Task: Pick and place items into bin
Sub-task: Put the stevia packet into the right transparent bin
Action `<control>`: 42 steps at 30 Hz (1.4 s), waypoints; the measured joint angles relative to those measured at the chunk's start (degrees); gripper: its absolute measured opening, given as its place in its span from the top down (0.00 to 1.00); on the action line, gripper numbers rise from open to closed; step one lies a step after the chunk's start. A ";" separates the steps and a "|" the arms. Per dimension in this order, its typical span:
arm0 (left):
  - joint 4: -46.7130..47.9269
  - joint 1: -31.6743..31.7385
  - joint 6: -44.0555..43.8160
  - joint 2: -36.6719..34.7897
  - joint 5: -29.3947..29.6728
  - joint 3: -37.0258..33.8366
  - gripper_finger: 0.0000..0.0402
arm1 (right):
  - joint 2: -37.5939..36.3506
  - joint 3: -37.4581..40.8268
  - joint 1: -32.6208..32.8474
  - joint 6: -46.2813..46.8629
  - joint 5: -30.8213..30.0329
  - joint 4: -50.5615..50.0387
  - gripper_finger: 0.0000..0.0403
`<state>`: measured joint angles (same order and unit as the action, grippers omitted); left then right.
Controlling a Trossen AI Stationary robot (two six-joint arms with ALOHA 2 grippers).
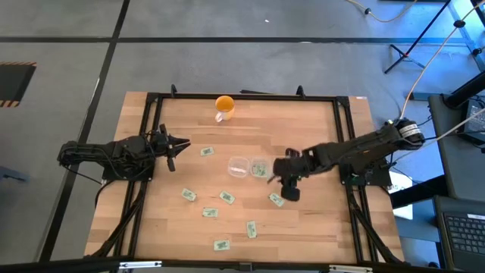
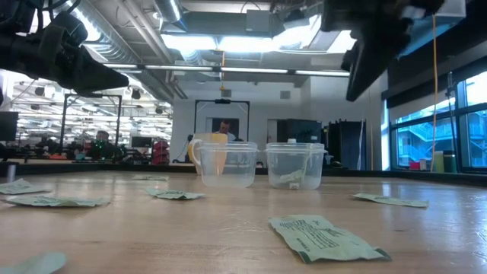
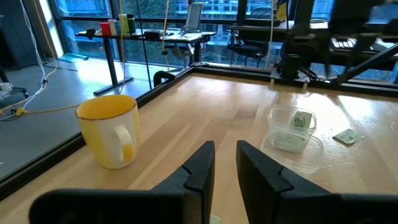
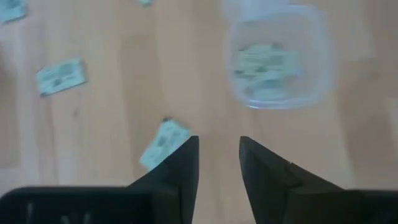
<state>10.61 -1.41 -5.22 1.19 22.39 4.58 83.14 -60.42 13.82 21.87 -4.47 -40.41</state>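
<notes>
Several pale green packets lie flat on the wooden table, among them one (image 1: 276, 199) just near of my right gripper, others (image 1: 226, 198) (image 1: 188, 195) toward the near edge, and one (image 1: 205, 152) by my left gripper. Two clear plastic bins stand mid-table: one looks empty (image 1: 239, 165), and the other (image 1: 260, 168) holds a few packets. My right gripper (image 4: 218, 146) hovers open above the table beside that bin, holding nothing, with a packet (image 4: 163, 143) below its finger. My left gripper (image 3: 225, 152) waits at the table's left, narrowly open and empty.
An orange cup (image 1: 224, 106) stands near the far edge, also seen in the left wrist view (image 3: 112, 129). A black frame (image 1: 345, 136) runs along the table's sides. Bare wood lies between the packets. A person shows in the room beyond the table (image 2: 223, 129).
</notes>
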 joint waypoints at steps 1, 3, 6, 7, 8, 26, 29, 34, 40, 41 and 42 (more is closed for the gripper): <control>0.00 -0.01 0.00 0.00 0.00 0.00 0.85 | 0.51 0.22 1.02 0.18 0.00 0.78 0.71; 0.00 0.00 0.00 0.00 0.00 0.00 0.85 | 1.59 0.99 2.90 0.17 -0.20 1.99 0.71; 0.00 0.00 0.00 0.00 0.00 0.00 0.85 | 3.29 2.25 5.32 -0.92 -1.95 8.04 0.71; 0.00 -0.01 0.00 0.00 0.00 0.00 0.85 | 3.82 2.79 5.99 -1.62 -2.48 10.39 0.71; 0.00 0.00 0.00 0.00 0.00 0.00 0.85 | 4.49 3.34 6.54 -2.84 -2.64 13.19 0.71; 0.00 -0.02 3.00 0.00 0.37 0.00 0.85 | 19.84 3.93 9.71 -0.57 -6.49 18.54 0.71; 0.00 0.00 3.00 0.00 0.37 0.00 0.85 | 20.40 3.91 9.73 -0.09 -6.62 18.78 0.71; 0.00 0.00 3.02 0.02 0.39 0.00 0.85 | 20.41 3.91 9.73 0.61 -6.60 18.32 0.73; 0.00 -0.01 3.01 0.02 0.44 0.00 0.85 | 20.76 3.91 9.65 0.50 -6.54 17.86 0.84; 0.00 0.00 3.02 0.02 0.44 0.00 0.85 | 20.97 3.94 9.65 0.49 -6.57 17.97 0.86; 0.00 -0.02 3.02 0.02 0.46 0.00 0.85 | 21.04 4.07 9.65 0.45 -6.59 18.14 0.88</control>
<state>10.61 -1.43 -2.20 1.21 22.85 4.58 104.18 -56.35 23.46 22.32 -11.06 -22.27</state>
